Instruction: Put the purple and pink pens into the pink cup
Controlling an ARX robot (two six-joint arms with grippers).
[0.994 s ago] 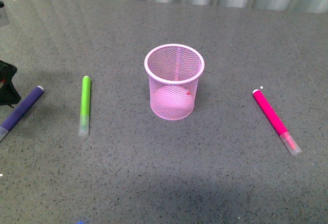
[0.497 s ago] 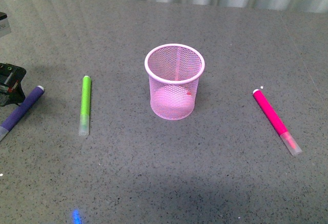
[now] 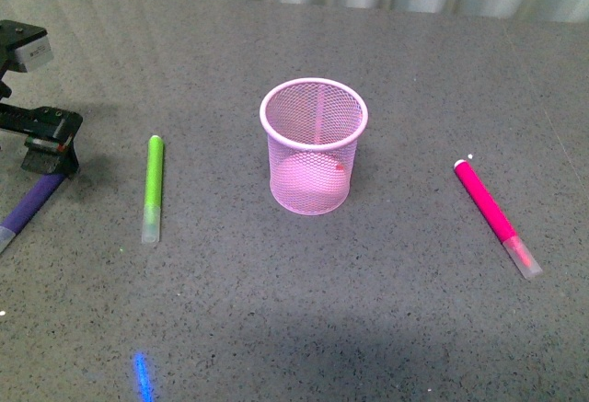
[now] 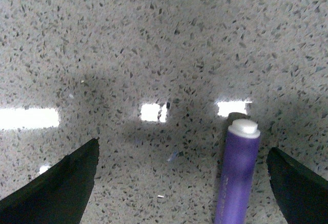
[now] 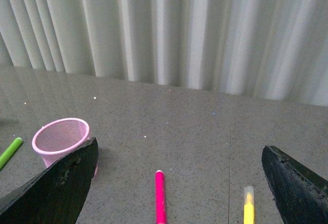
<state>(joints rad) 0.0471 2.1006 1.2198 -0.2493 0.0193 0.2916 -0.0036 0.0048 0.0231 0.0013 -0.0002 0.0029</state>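
Grey speckled counter [image 3: 276, 310], with a pale pleated curtain [image 5: 179, 29] along its far edge. Near the middle the pink cup [image 3: 313, 144] is seen upright. Both pens lie flat on the counter, outside it.

At the far left the purple pen [image 3: 28, 207] is partly cut off by the frame edge, and its far end is covered by the left pincer [image 4: 174, 193]. In the left wrist view the fingers are spread wide apart; the pen's white end is seen between them, nearer one finger and touched by neither.

The pink pen [image 3: 492, 213] is noted right of the cup, well apart from it — white end away from the robot, clear cap nearer. A lime green marker [image 3: 153, 186] lies between the cup and the purple pen.

The right pincer [image 5: 177, 193] — seen only in its own wrist view — is held above the counter, fingers wide apart, nothing gripped. A yellow marker [image 5: 249, 206] is seen near the pink pen there.
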